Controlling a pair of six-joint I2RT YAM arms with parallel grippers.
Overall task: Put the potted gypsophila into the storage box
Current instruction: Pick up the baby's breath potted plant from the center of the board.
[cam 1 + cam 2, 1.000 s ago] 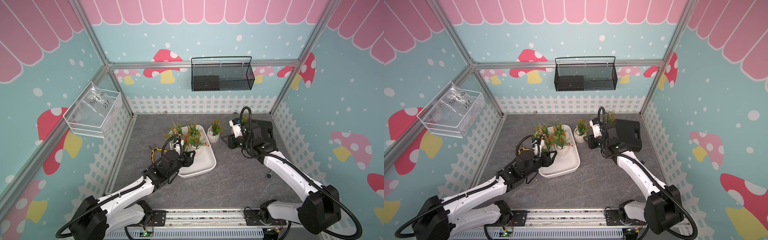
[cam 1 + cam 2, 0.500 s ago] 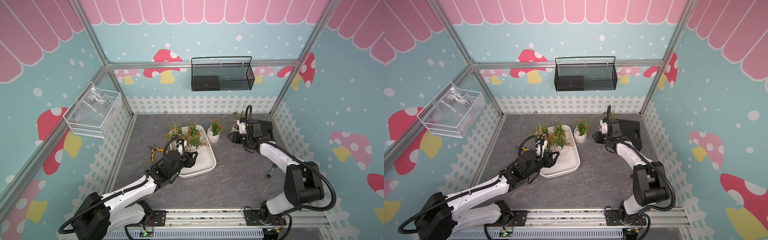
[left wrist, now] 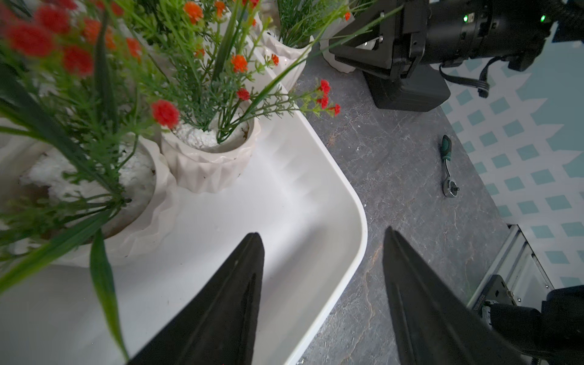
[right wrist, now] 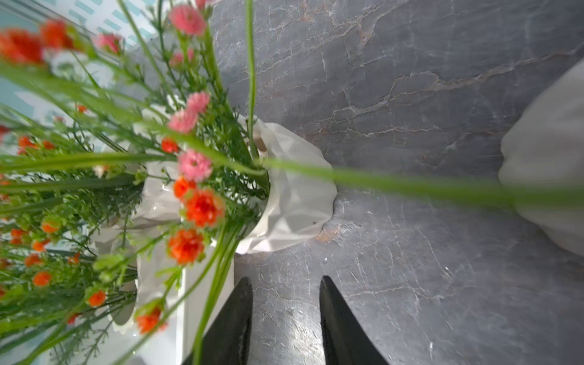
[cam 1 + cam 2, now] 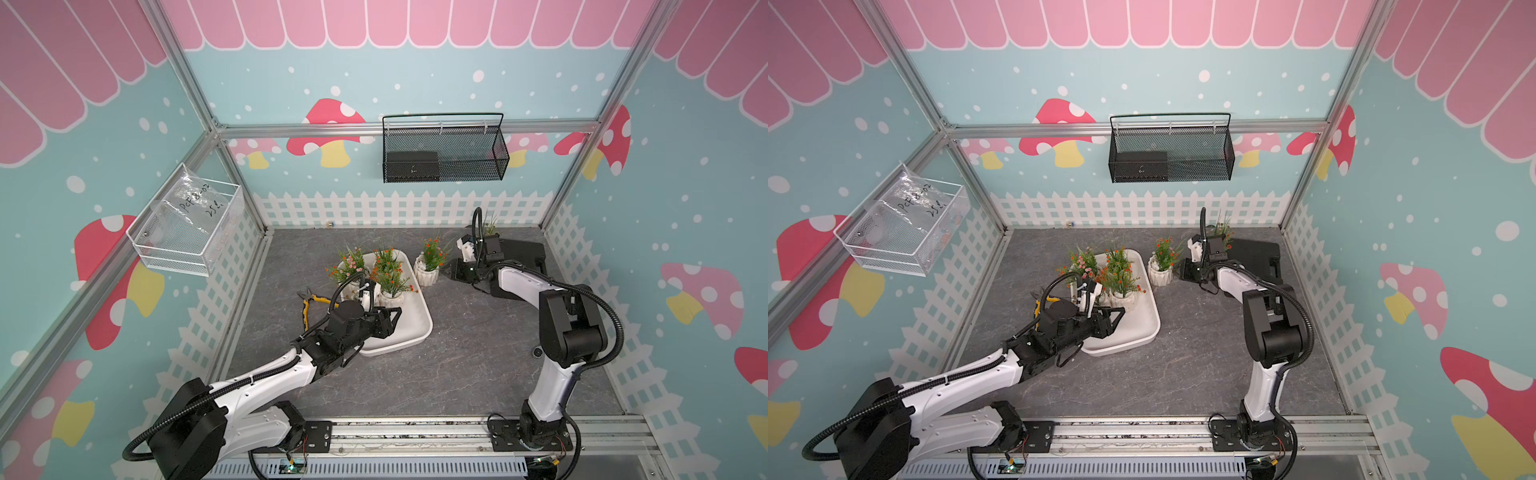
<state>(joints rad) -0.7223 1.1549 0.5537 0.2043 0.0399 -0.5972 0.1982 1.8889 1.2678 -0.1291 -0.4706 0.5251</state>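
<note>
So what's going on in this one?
Two robot arms are loading potted gypsophila into the white storage box. Several already stand in the box. The left gripper hovers open and empty over its near part. The right gripper, also open and empty, points at a pot standing on the table just beside the box; that one is not yet in.

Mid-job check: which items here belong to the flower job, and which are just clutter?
Job: white ribbed pots of orange-flowered sprigs; shallow white plastic tray.
Clutter: yellow-handled pliers; black hard-shell case; green-handled ratchet; black wire-mesh basket; clear wall bin.
</note>
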